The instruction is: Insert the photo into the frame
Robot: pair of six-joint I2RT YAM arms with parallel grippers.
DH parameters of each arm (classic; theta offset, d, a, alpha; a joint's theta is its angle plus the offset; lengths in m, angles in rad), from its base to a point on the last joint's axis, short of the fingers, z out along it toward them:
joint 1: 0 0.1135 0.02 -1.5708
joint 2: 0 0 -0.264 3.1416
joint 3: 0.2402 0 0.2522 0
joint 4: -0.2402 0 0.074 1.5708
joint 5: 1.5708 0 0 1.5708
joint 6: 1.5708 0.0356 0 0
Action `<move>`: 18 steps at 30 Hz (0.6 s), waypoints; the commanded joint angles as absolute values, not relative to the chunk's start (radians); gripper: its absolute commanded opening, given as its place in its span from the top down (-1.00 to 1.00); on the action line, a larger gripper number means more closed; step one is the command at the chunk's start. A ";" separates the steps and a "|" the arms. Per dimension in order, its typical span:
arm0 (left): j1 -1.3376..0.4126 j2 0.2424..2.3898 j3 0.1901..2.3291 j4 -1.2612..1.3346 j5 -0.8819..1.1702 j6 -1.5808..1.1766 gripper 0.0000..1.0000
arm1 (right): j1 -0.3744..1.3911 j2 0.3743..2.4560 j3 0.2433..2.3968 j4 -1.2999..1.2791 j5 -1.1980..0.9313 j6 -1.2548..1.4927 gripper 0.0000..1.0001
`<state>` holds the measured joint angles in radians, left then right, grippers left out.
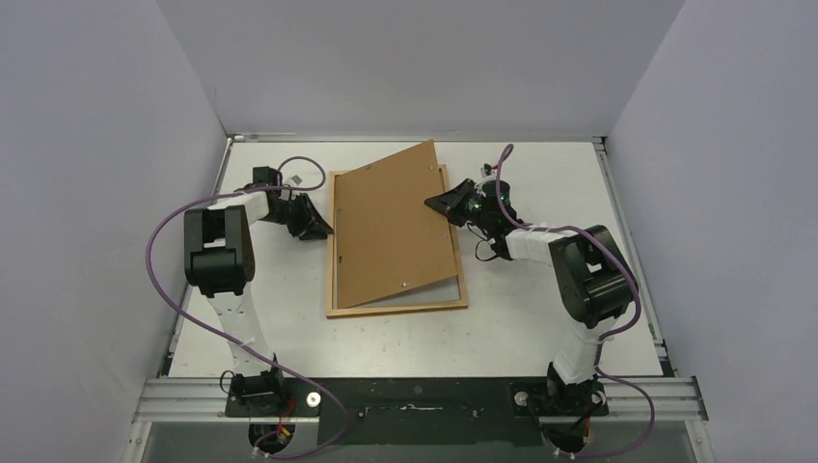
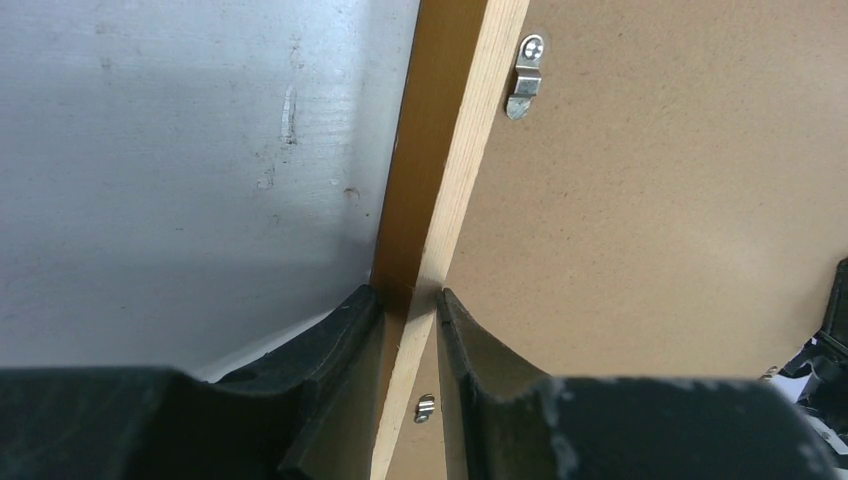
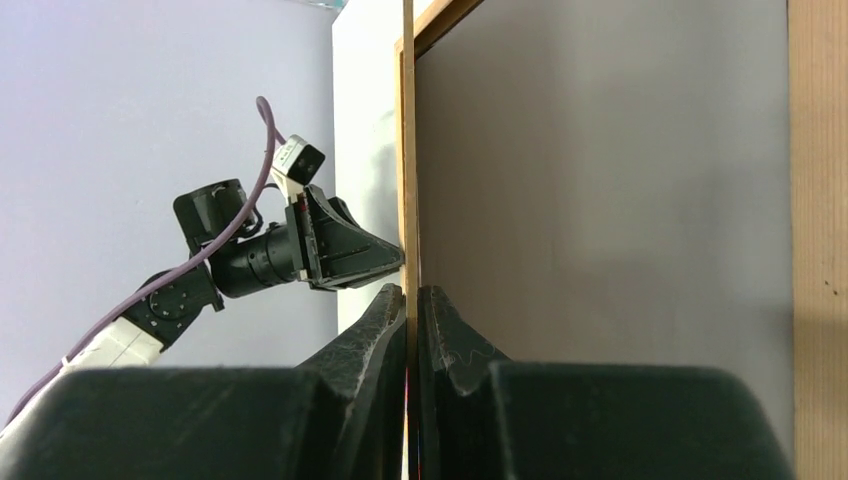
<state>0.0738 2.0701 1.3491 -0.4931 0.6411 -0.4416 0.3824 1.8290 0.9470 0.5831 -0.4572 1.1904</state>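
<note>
Item: frame (image 1: 395,309), orange-brown wood, lying flat at the middle of the worktop (image 1: 540,318), its far rail nearer the far edge. Left claw (image 1: 325,230) is straddling the frame's left rail (image 2: 450,150), one finger (image 2: 350,320) on the outer side and the other on the inner. Item: backing panel (image 1: 391,227), brown fibreboard, sitting askew over the frame with its left edge down by the left rail, its right side raised, and its far corner overhanging the far rail. A metal clip (image 2: 524,78) is showing near the rail. Right claw (image 1: 431,203) is pinching the panel's thin right edge (image 3: 408,150), jaws nearly together (image 3: 412,295). Item: photo, not identifiable. A pale surface (image 3: 600,200) is showing inside the frame beneath the panel, and whether that is the print's back cannot be told.
</note>
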 commanded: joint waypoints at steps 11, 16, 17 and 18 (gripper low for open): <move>0.064 2.026 1.326 -0.432 0.664 -0.459 0.52 | 0.434 1.863 0.916 0.746 -0.462 1.217 1.00; 0.066 2.020 1.327 -0.432 0.660 -0.463 0.50 | 0.439 1.858 0.917 0.694 -0.468 1.178 0.88; 0.066 2.018 1.327 -0.434 0.659 -0.464 0.47 | 0.438 1.853 0.919 0.673 -0.468 1.169 0.85; 0.066 2.015 1.326 -0.434 0.656 -0.464 0.45 | 0.438 1.846 0.924 0.649 -0.467 1.148 0.82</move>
